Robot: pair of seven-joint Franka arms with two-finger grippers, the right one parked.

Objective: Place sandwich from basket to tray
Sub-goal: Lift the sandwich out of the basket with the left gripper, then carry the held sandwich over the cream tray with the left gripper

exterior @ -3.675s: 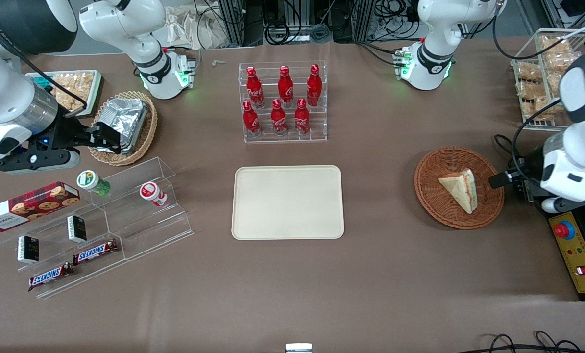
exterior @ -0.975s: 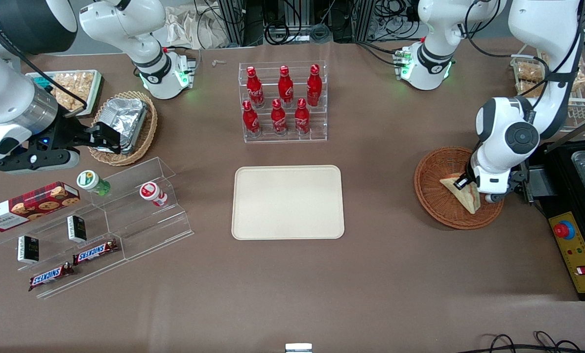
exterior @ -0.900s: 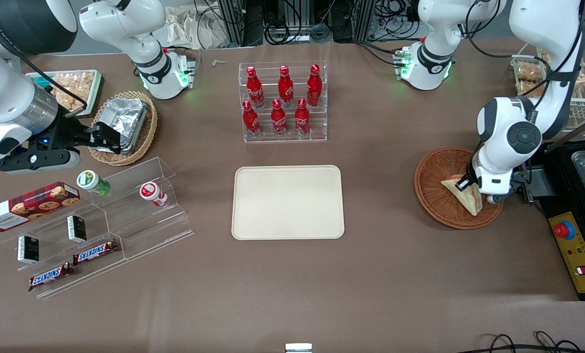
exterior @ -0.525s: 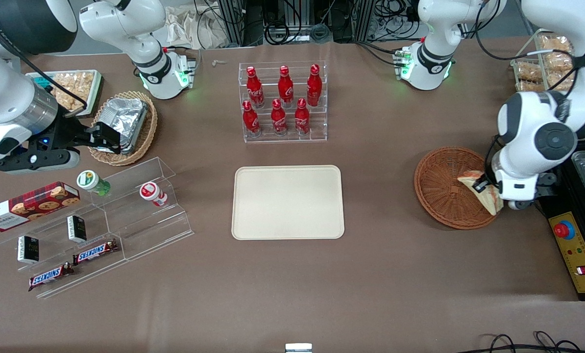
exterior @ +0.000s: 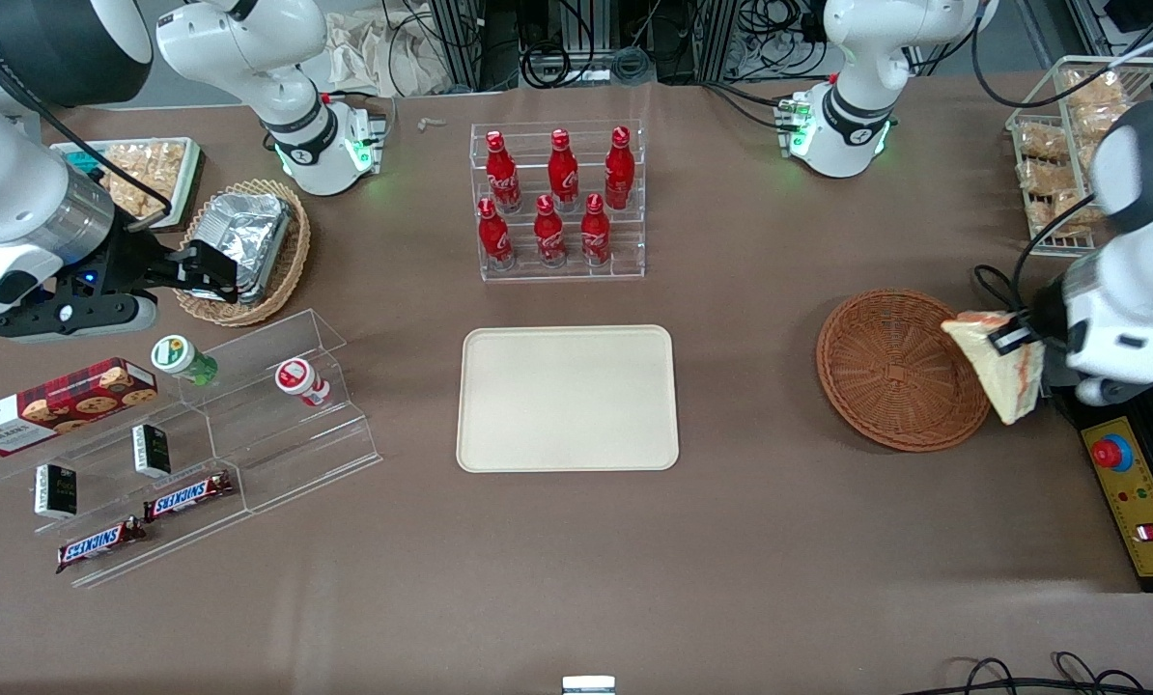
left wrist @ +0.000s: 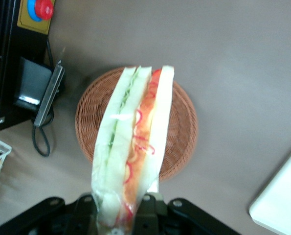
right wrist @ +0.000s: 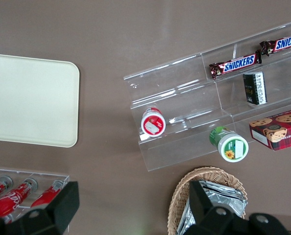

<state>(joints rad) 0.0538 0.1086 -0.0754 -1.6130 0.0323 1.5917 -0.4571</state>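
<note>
One sandwich (exterior: pixel 999 372) now lifted clear of basket (exterior: pixel 890 372), clamped in end effector (exterior: pixel 1006 338) above the rim; tray (exterior: pixel 567 398) empty, transfer next.

Bright even overhead light, soft shadows, blurred wrist close-up.

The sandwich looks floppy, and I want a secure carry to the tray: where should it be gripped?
Across its two flat bread faces near the wide end, as the tool grips the sandwich now, lifted at the basket's edge. The tip hangs free; squeezing the faces keeps the filling in.
</note>
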